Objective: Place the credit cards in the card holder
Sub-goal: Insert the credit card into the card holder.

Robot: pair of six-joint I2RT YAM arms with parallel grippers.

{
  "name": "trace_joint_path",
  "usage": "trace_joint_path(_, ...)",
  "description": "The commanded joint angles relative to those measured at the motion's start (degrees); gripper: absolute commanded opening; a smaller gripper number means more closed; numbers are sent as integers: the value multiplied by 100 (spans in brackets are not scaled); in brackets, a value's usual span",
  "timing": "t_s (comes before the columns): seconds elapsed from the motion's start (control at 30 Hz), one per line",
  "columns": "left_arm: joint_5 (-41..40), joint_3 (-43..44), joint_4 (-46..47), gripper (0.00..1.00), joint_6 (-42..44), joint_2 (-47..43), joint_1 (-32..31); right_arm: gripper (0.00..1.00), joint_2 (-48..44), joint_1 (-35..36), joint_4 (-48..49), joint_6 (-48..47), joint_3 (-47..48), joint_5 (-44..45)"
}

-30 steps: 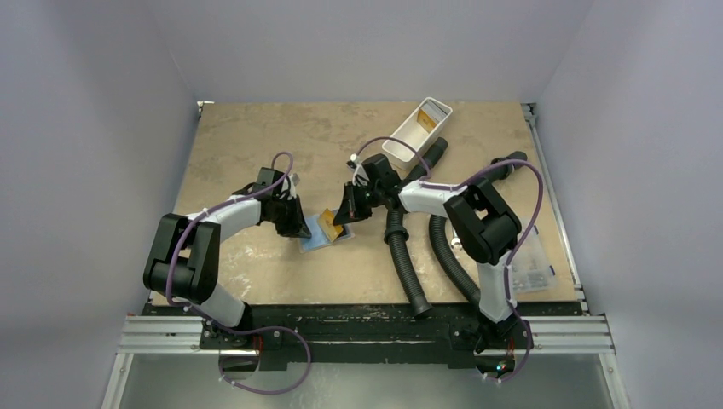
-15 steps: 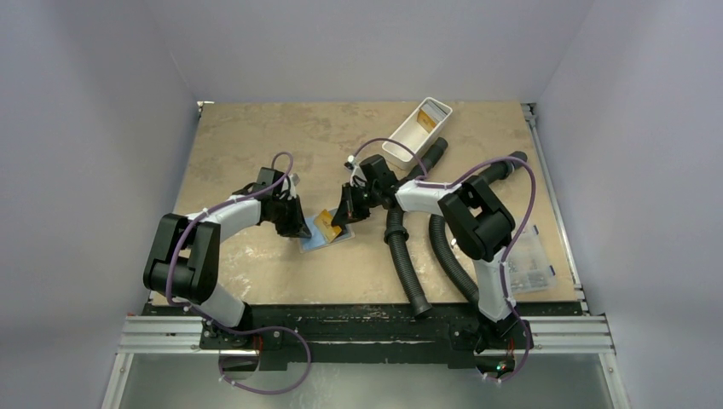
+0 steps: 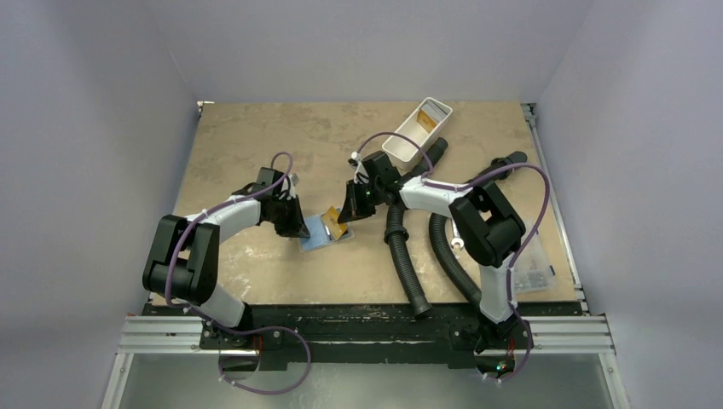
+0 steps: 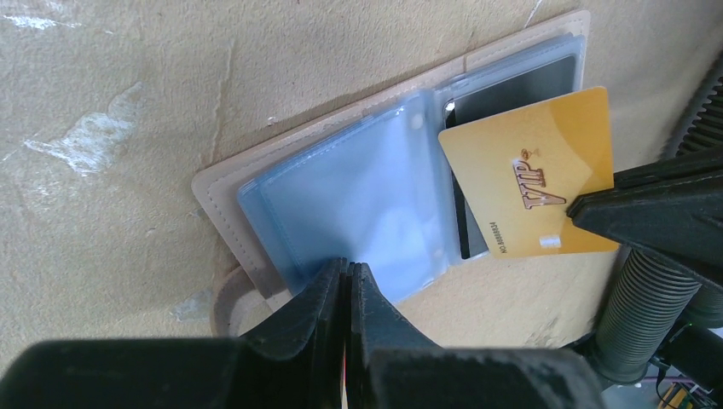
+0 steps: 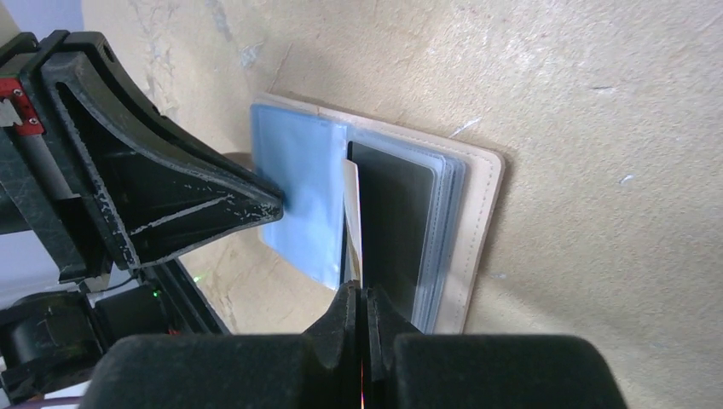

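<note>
Orange card pinched by right jaws over card holder.

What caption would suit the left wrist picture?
Right gripper angles an orange card toward the open card holder, steadied by the left gripper.

card holder: tan-beige | orange-gold card: brown-gold lettering | black card: plain | table: mottled tan, pale patches

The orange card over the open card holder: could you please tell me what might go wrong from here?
The right tool pinches the orange card only near one edge, so it may pivot or slip. The card sits skewed to the card holder pockets and could snag on the sleeve holding the black card.
</note>
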Motion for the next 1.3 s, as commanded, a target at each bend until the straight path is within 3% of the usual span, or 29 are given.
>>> trace_joint_path(0.0,-525,-19,-212,0,159,9,18,0,-96,-13,-329,-142,29,485)
trace_joint_path(0.7,-510,-52,-178,0,145,-17,18,0,496,115,580,225,142,-335)
trace_joint_path(1.27,-494,-89,-176,0,94,-66,18,0,519,175,1726,1133,-472,-103)
